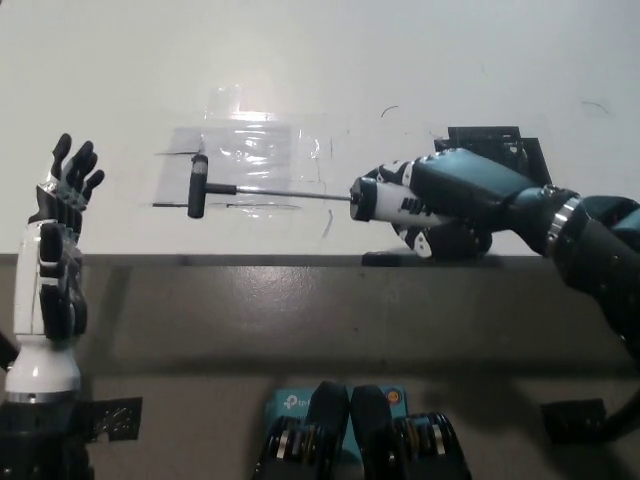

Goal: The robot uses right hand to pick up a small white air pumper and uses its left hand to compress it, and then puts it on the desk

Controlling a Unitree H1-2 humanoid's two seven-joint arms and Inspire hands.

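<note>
My black right hand [450,200] is shut on the small white air pumper [395,202], held level above the desk's front edge. Its thin metal rod [285,193] sticks out to the picture's left, fully extended, and ends in a black T-handle [198,185]. My white left hand [60,230] is raised at the far left with its fingers spread, open and holding nothing. It stands well to the left of the T-handle and does not touch it.
A clear plastic sheet [255,160] is taped to the white desk [320,70] behind the rod. A black square mat [495,142] lies on the desk behind my right hand. The desk's front edge [250,258] runs across the middle, with floor below.
</note>
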